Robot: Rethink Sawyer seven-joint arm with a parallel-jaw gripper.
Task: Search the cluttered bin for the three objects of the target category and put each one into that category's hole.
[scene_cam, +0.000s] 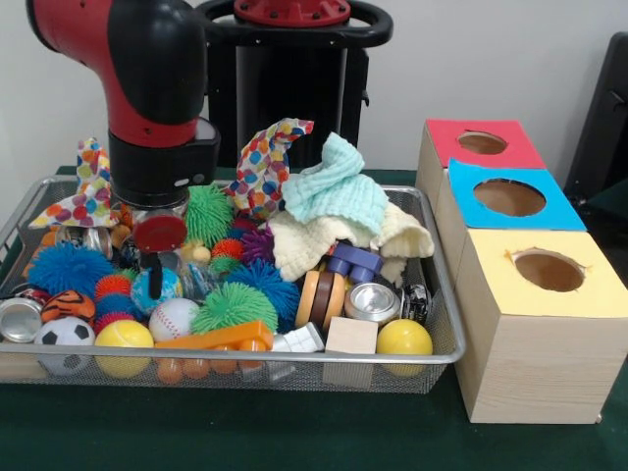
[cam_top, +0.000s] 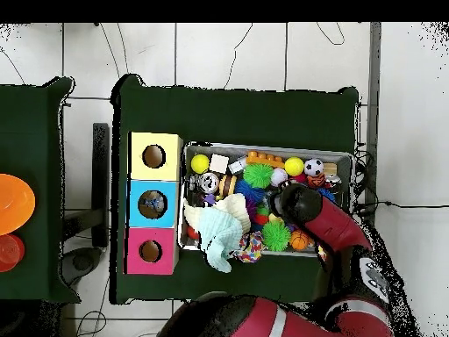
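I see the wire bin (scene_cam: 444, 294) on the green tabletop (scene_cam: 294, 432) packed w/ balls, spiky toys, cloths, cans & blocks; can't tell which category is the target. Pincer (scene_cam: 154, 277) is down among the toys at the bin's left in front view, grip state not readable. Three boxes w/ holes, yellow (scene_cam: 549, 272), blue (scene_cam: 509, 197), red (scene_cam: 482, 143), sit just beside the bin.

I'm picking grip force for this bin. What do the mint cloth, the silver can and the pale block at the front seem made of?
Mint cloth: soft knit or terry fabric, matte, ribbed and draped in folds. Silver can: metal by its bright reflective lid, probably aluminium. Pale block: likely unfinished wood, flat matte faces and sharp edges, though grain is hard to see.
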